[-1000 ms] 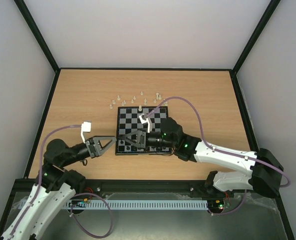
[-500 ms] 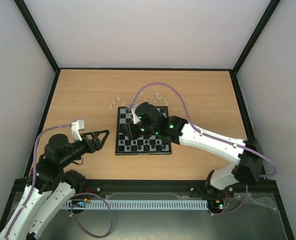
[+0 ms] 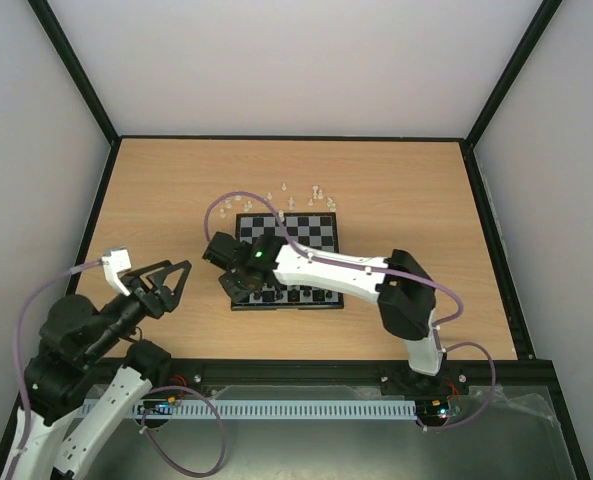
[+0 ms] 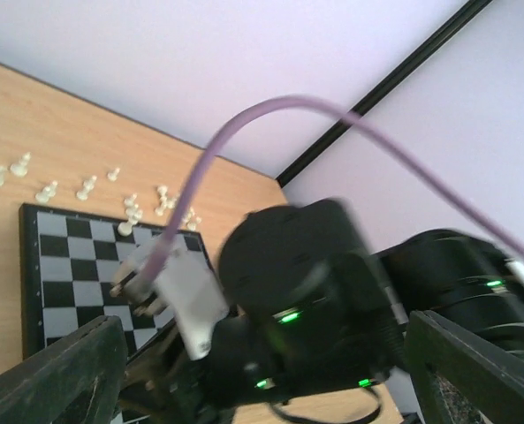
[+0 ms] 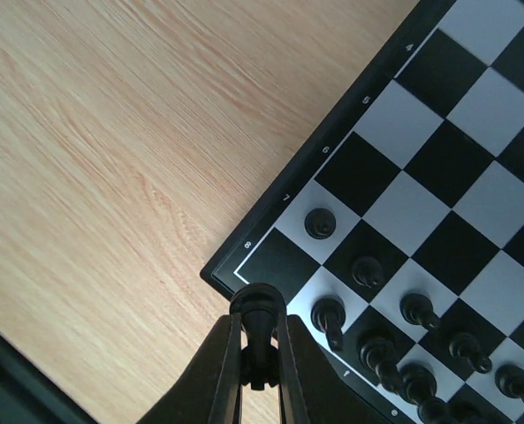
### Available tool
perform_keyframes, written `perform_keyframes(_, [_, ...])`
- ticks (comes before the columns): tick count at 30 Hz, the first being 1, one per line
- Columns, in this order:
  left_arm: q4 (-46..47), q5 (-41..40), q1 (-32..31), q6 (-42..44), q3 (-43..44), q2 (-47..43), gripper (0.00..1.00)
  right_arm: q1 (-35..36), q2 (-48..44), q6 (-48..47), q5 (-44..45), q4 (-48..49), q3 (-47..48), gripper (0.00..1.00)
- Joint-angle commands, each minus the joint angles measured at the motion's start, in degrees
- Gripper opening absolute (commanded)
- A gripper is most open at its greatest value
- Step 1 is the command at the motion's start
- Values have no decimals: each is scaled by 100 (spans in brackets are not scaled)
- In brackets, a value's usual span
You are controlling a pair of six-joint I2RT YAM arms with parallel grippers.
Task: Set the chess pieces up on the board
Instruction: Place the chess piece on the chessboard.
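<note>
The board (image 3: 316, 235) lies mid-table, black and silvery-grey. Black pieces (image 3: 294, 292) stand in two rows along its near edge. White pieces (image 3: 291, 190) lie loose on the table beyond its far edge. My right gripper (image 3: 234, 285) hangs over the board's near left corner. In the right wrist view it (image 5: 259, 325) is shut on a black piece (image 5: 258, 303), just off the empty dark corner square (image 5: 275, 258), with black pieces (image 5: 365, 270) standing alongside. My left gripper (image 3: 176, 287) is open and empty, raised left of the board. Its view shows its fingers (image 4: 58, 371) framing the right arm's wrist (image 4: 306, 300).
The right arm (image 3: 326, 270) stretches across the near part of the board. Its purple cable (image 3: 226, 200) loops above the board's far left corner. Bare wooden table (image 3: 156, 200) lies left of the board. Dark frame rails (image 3: 96, 230) border the table.
The right arm has swung left from the middle of the board to its near left corner. The left arm has pulled back and to the left, away from the board.
</note>
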Motion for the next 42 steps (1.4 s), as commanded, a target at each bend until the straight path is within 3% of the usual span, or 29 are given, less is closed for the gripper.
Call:
perform_keyframes(1, [-392, -99, -17, 121, 359, -91, 89, 179, 510, -197, 472, -1083, 598, 9])
perform_keyframes(17, [-522, -110, -61, 191, 339, -248, 90, 285, 1265, -141, 506, -1314, 934, 10])
perform_keyframes(42, [-464, -150, -119, 207, 215, -245, 90, 167, 1538, -238, 539, -1117, 1054, 12])
